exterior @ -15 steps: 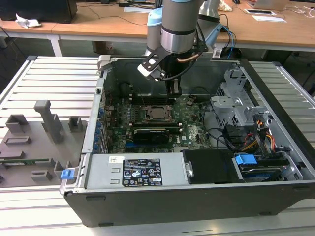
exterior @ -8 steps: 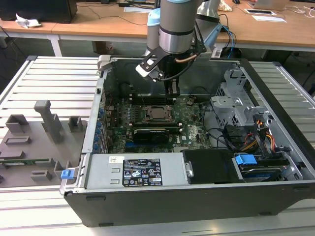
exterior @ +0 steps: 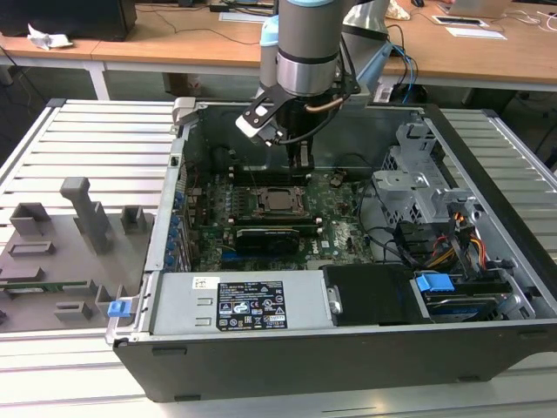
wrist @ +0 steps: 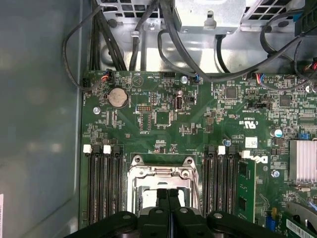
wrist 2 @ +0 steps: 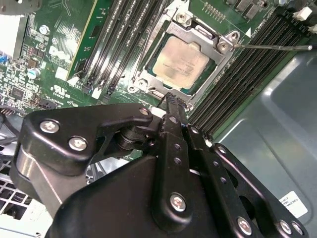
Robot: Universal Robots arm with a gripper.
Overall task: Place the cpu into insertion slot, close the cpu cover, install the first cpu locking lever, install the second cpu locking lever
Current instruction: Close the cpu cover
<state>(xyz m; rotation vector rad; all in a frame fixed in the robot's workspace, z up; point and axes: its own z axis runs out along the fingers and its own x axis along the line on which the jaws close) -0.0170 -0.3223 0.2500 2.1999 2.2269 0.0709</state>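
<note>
Gripper (wrist 2: pixel 171 100): fingers pressed together, holding nothing, at slot's (wrist 2: pixel 142 82) edge.
Cpu (wrist 2: pixel 180 63): seated in slot, under closed cover (wrist 2: pixel 198 32).
Lever (wrist 2: pixel 272 47): seemingly free, jutting beside slot.
Technique: press lever down steadily, hook under slot's catch.

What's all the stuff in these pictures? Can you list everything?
computer case: one, dark grey, open on the table.
circuit board: one, green, inside the case.
chip: one, silver-grey, inside the metal frame.
memory slots: several, black, both sides of the chip.
round battery: one, silver, on the board.
cables: several, black, by the board's edge.
holders: several, grey, exterior view's left of the case.
gripper: one, black, shut, at the frame's edge.
</note>
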